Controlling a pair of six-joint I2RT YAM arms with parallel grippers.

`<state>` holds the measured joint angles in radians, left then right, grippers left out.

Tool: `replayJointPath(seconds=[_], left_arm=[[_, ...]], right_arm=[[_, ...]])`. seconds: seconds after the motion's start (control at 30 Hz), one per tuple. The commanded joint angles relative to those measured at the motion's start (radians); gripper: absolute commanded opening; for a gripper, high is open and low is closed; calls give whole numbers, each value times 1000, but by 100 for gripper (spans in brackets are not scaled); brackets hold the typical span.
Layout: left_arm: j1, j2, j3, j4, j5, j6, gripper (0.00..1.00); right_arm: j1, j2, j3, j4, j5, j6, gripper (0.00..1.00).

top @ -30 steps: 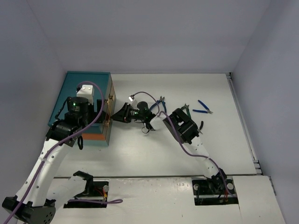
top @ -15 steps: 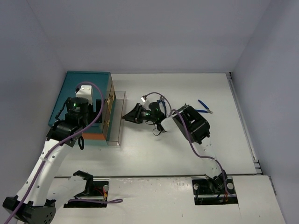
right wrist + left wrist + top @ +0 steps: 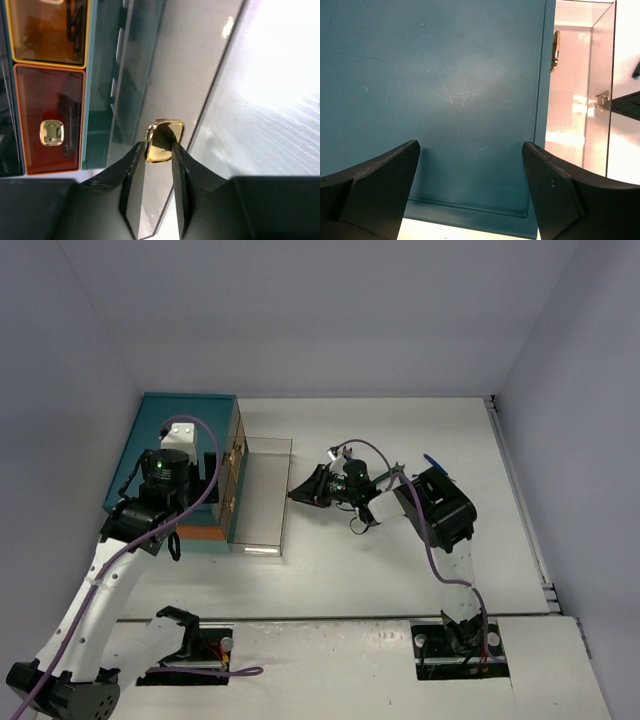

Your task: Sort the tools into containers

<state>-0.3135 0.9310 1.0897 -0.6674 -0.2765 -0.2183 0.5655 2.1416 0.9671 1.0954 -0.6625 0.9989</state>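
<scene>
While right gripper [image 3: 159,150] pinches drawer's [image 3: 165,75] knob [image 3: 164,140], contents unclear.

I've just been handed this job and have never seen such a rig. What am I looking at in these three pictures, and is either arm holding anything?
Two robot arms are bolted to the near edge of a white table. Each ends in a two-finger gripper. The wide picture looks down from above and behind them, and the other two come from cameras on the wrists. At the left stands a teal chest, with one clear drawer standing out from it. The left-wrist picture shows the left gripper open and holding nothing, over the chest's top. The right-wrist picture shows the right gripper shut on that drawer's brass knob. Blue pliers lie on the table behind the right arm, partly hidden.
</scene>
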Motion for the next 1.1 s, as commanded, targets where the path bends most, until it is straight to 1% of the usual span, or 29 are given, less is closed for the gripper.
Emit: replayJointPath(seconds=[0.0, 0.17, 0.2, 0.23, 0.3, 0.33, 0.37, 0.4, 0.5, 0.53, 0.57, 0.63, 0.7, 0.77, 0.83, 0.9, 1.07], left_arm=[[8, 3, 17, 7, -5, 1, 81], [10, -1, 34, 6, 2, 5, 81], [10, -1, 37, 6, 1, 6, 81], [10, 0, 40, 6, 1, 7, 81], [10, 2, 52, 4, 9, 14, 81], [10, 1, 57, 2, 17, 16, 81], [10, -2, 64, 1, 23, 18, 81], [10, -8, 78, 1, 29, 20, 81], [10, -19, 122, -9, 43, 30, 81], [10, -22, 126, -16, 44, 30, 81], [11, -25, 154, -26, 46, 36, 81], [10, -38, 185, -47, 45, 45, 81], [10, -52, 208, -66, 40, 55, 81], [10, -67, 224, -87, 36, 56, 81], [11, -85, 233, -109, 34, 58, 81], [10, -111, 231, -134, 30, 62, 81], [10, -154, 191, -160, -22, 77, 81]], right_arm=[[-16, -107, -5, 0, -4, -79, 0], [-24, -140, -10, -65, 10, -125, 0], [-25, -149, -9, -79, 12, -137, 2], [-25, -156, -8, -92, 14, -148, 5], [-25, -182, -1, -162, 30, -191, 17], [-25, -208, 2, -192, 42, -213, 20], [-25, -232, 15, -263, 58, -262, 26], [-26, -267, 30, -337, 99, -309, 30], [-25, -364, 83, -554, 261, -445, 36], [-25, -387, 102, -624, 321, -482, 37], [-23, -417, 128, -736, 407, -525, 38], [-21, -464, 197, -862, 556, -602, 38], [-22, -459, 248, -976, 725, -640, 38], [-22, -431, 315, -1059, 846, -686, 39], [-24, -393, 353, -1141, 913, -705, 39], [-25, -357, 369, -1157, 945, -706, 39], [-27, -248, 396, -1169, 949, -681, 39]])
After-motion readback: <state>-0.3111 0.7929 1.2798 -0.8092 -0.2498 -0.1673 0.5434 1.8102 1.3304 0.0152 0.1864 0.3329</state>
